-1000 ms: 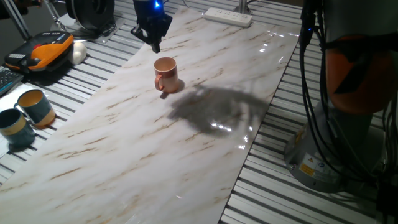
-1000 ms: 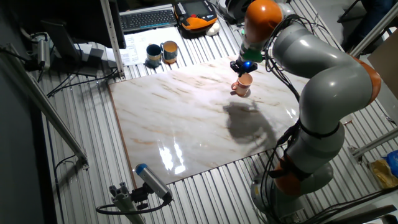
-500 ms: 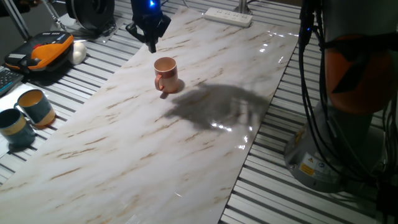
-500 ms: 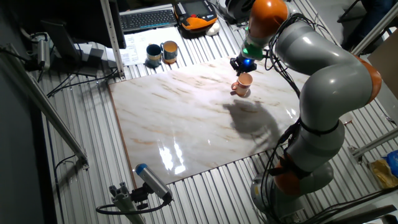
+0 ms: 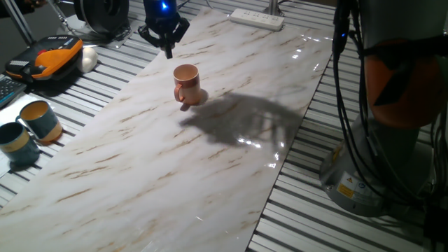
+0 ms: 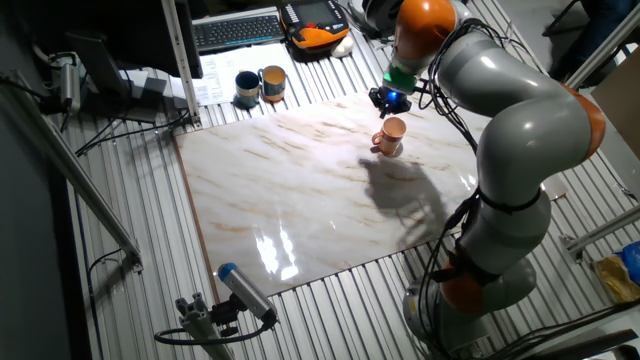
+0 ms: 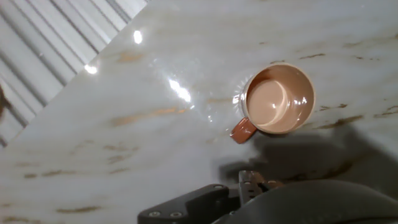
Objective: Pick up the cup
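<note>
Below the gripper (image 5: 166,47), well apart: the cup (image 5: 186,85), upright, empty. Rigid glazed ceramic, likely slippery; pinch the rim wall. Fingers shut.

cup (image 5: 187,85) upright on table (image 5: 210,168), gripper (image 5: 165,38) above, apart

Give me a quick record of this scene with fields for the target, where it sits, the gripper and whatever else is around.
target: small salmon-orange ceramic cup, upright, empty
handle: small, on its side
support: white marble-patterned tabletop
gripper: black gripper above and beside the cup, not touching; jaws shut
bystanders: two teal-blue mugs, one with a tan interior, off the marble, on the slatted surface
other: white power strip at the far edge
</note>
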Robot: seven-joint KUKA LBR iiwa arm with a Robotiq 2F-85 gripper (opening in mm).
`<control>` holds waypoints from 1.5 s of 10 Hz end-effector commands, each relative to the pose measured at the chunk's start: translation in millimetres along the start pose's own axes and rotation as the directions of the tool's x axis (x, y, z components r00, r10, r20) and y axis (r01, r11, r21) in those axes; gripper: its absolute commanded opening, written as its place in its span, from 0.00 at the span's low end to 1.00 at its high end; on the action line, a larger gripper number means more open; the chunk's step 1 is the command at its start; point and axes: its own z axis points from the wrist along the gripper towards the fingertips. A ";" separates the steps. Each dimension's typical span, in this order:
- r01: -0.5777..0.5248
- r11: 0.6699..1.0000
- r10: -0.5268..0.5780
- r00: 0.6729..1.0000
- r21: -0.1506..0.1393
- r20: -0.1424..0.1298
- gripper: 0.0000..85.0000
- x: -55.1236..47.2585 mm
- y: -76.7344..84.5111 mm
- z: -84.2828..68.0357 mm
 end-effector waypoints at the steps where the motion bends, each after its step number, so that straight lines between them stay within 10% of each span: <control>1: -0.399 0.917 0.399 0.917 0.011 0.015 0.00 -0.6 0.1 2.2; 10: -0.345 0.939 0.345 0.938 -0.008 -0.020 0.00 -6.7 -8.8 28.1; 15: -0.356 0.933 0.355 0.935 0.062 0.022 0.00 -6.8 -8.9 35.6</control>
